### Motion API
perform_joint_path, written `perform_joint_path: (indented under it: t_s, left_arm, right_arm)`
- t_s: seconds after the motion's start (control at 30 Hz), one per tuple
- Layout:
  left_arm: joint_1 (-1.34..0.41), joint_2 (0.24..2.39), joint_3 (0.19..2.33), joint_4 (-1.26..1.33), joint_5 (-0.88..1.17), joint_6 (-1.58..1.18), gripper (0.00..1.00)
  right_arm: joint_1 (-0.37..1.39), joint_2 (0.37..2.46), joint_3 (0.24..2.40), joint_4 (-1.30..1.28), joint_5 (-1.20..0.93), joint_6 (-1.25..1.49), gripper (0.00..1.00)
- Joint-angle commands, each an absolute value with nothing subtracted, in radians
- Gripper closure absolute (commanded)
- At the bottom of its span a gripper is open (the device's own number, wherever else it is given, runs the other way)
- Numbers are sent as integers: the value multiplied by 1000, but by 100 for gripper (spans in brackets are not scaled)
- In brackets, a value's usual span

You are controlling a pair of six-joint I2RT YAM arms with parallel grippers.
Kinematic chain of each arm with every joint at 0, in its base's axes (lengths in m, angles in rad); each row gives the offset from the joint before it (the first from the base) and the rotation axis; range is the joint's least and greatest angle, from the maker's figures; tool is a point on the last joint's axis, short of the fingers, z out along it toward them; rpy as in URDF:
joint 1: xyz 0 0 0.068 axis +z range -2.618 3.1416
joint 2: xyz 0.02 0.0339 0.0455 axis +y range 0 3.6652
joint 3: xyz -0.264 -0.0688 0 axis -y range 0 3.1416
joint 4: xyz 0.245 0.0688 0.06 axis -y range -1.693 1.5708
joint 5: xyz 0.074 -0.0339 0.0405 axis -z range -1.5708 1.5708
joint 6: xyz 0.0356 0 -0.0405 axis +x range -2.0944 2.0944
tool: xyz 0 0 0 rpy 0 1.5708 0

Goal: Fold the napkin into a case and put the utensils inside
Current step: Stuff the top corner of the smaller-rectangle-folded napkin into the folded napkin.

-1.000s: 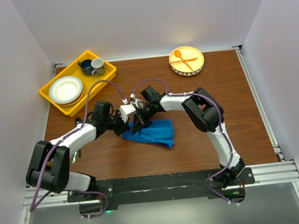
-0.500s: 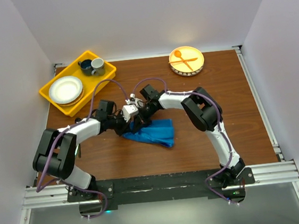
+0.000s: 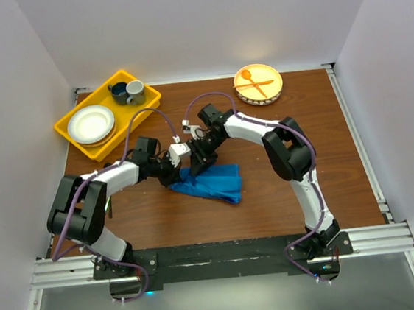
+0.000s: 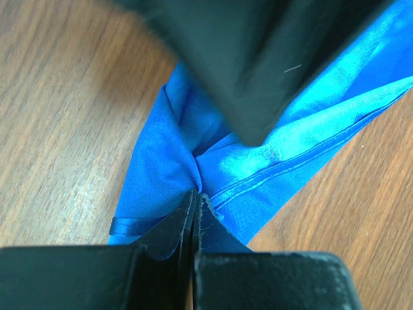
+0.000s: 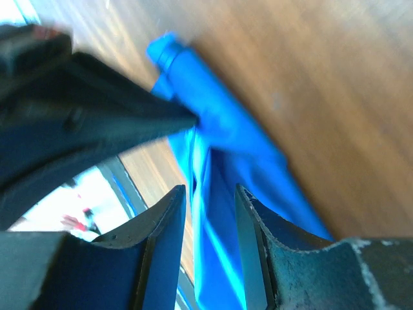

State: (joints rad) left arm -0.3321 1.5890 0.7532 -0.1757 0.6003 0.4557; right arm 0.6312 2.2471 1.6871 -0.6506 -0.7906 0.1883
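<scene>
Since one second ago the right tool [image 5: 210, 203] has parted its jaws and its wrist has lifted slightly toward the far side of the napkin [image 3: 214, 184]. The left arm's elbow has drawn in toward the napkin. The left tool [image 4: 195, 201] has stayed on the cloth's left end.

Left tool: jaws fully closed, pinching a gathered fold of the napkin at its left end. The cloth fans out in creases from the pinch point.

Right tool: jaws partly apart, with a clear gap between the fingers. Blue cloth shows through the gap, but neither finger presses on it, so nothing is held. The tool hangs over the napkin's left end, just beside the tip of the left tool.

Napkin: a bunched, partly folded strip lying on the counter [image 3: 340, 148] between the two arms.

To the far left of the napkin stands a yellow tray [image 3: 149, 99] with white plates [image 3: 90, 124] and two mugs [image 3: 135, 91]. To the far right of the napkin stands a pale yellow plate [image 3: 274, 89] carrying a crossed orange spoon and fork [image 3: 253, 83]. Both are well apart from the napkin.
</scene>
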Motion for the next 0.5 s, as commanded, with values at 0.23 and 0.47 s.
perform_joint_path:
  t_s: [0.23,0.47]
  left_arm:
    - [-319,1617,756,-213,575,456,100]
    - [-319,1618,755,-209,578,457,100]
  right_arm:
    - [635,2026,1563,-844,-700,-150,59]
    - [637,1996,1520,-845,-704,-179,50]
